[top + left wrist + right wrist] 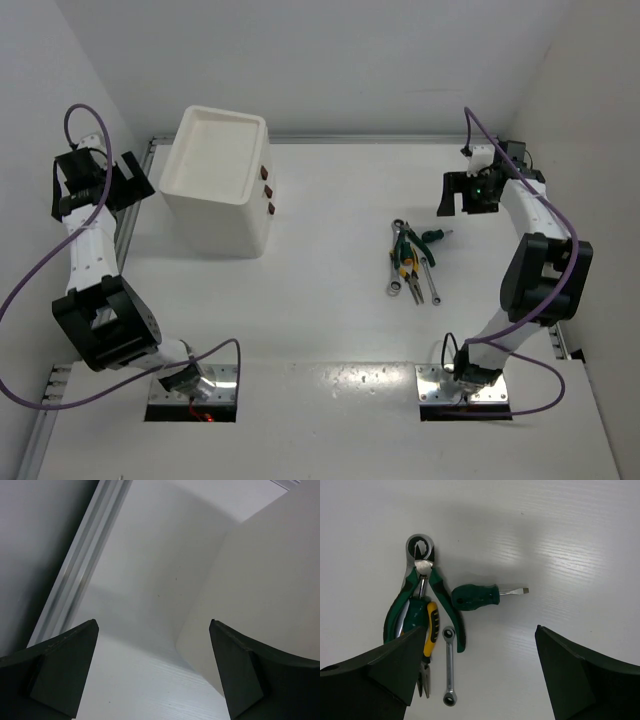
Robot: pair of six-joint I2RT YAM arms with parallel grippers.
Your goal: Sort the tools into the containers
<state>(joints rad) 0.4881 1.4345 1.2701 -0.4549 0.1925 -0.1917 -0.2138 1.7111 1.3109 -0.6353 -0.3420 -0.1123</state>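
My left gripper (120, 182) is up at the far left of the table (330, 330), close to the metal rail (80, 570) at the edge. Its 2 fingers (65, 670) stand wide apart and hold nothing. The wrist view shows bare table and a corner of the white cabinet between them.

Just to the right of that gripper is the white cabinet (215, 215). Its flat side wall fills the right part of my left wrist view. On top it has a shallow tray (190, 120) with nothing in it. 3 small dark red handles (268, 190) show on its right face, one after the other.

Well to the right of the cabinet, the tools (410, 262) lie in a little pile on the table. None is in the cabinet. The green pliers (441, 602) lie over a silver wrench (419, 547). The yellow pliers (431, 630) lie between the green handles. A small wrench (449, 665) lies just beside them. The short green screwdriver (475, 597) touches the green pliers, and its tip points away from the pile.

My right gripper (477, 680) hangs above the tools, a bit to the far right of them. Its fingers (580, 680) are wide apart too, and it holds nothing.
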